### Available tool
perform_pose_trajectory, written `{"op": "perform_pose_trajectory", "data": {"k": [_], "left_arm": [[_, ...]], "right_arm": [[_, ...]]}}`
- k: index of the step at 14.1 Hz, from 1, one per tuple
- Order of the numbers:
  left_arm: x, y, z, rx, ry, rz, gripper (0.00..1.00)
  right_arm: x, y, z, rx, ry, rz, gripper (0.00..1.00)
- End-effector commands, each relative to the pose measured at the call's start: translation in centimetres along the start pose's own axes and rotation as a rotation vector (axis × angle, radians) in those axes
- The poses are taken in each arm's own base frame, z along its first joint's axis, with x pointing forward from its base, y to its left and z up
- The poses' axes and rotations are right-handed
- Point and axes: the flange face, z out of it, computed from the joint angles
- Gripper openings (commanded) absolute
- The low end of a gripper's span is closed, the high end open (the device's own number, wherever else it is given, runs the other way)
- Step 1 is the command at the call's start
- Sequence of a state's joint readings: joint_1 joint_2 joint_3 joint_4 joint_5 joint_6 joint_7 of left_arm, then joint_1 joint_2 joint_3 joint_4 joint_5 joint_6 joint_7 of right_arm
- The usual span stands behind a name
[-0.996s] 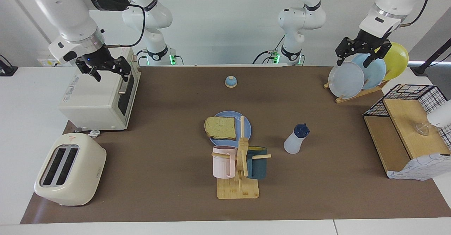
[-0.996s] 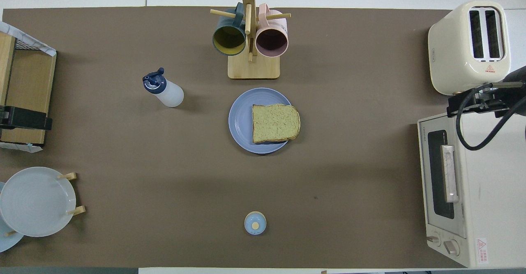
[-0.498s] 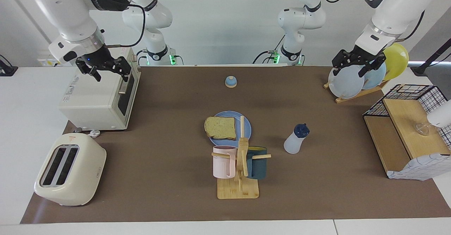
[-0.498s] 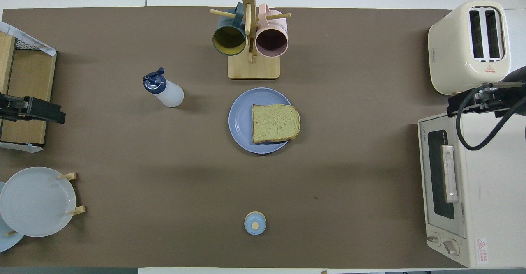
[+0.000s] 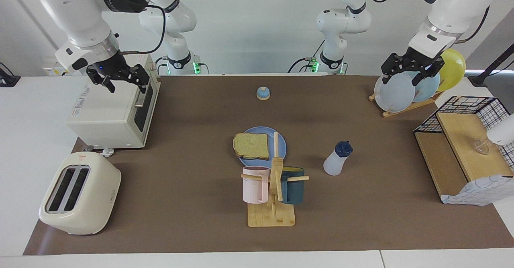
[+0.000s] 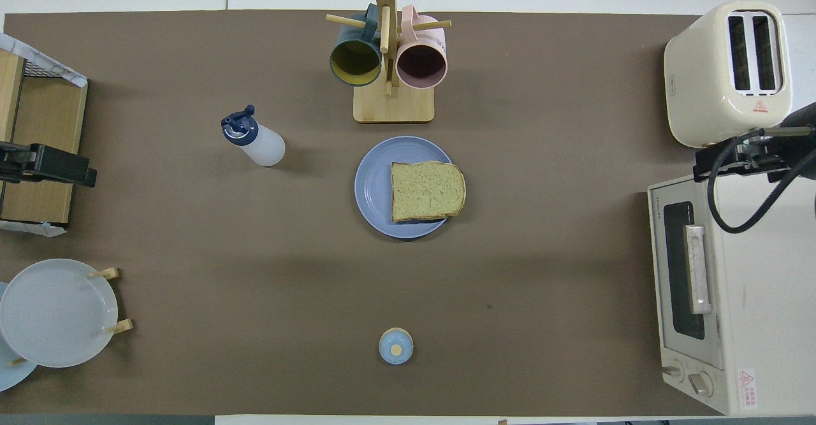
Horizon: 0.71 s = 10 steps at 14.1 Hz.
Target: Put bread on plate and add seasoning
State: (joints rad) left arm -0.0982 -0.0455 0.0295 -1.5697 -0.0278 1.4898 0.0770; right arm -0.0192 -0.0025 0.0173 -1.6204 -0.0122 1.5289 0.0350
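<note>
The bread (image 5: pixel 251 146) (image 6: pixel 427 190) lies flat on the round blue plate (image 5: pixel 257 131) (image 6: pixel 373 189) in the middle of the mat, its crust reaching the rim toward the right arm's end. The seasoning (image 5: pixel 336 159) (image 6: pixel 255 141), a white bottle with a dark blue cap, stands upright beside the plate toward the left arm's end. My left gripper (image 5: pixel 405 74) (image 6: pixel 48 164) hangs open and empty in the air over the plate rack and shelf area. My right gripper (image 5: pixel 125 84) (image 6: pixel 739 157) waits open and empty above the toaster oven.
A mug rack (image 5: pixel 273 187) with a pink and a dark mug stands just beside the plate, farther from the robots. A small bell (image 5: pixel 263 93) sits nearer to them. Toaster oven (image 5: pixel 112 111) and toaster (image 5: pixel 80 193) fill the right arm's end. Plate rack (image 5: pixel 395 91) and wire shelf (image 5: pixel 461 151) fill the left arm's end.
My left gripper has shifted a little in the air above the plate rack, staying open. The right arm, bread, plate and seasoning have not moved.
</note>
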Motion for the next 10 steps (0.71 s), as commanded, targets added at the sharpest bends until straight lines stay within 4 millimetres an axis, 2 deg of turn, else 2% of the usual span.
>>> {"op": "perform_pose_trajectory", "data": {"k": [1,10], "left_arm": [[-0.5,0.2,-0.3,-0.006,-0.021,0.008,1.00],[-0.2,-0.1,0.8,-0.003,-0.022,0.009,1.00]], "right_arm": [[-0.3,0.1,-0.4,0.020,0.003,-0.016,1.00],[-0.3,0.1,-0.4,0.020,0.003,-0.016,1.00]]}}
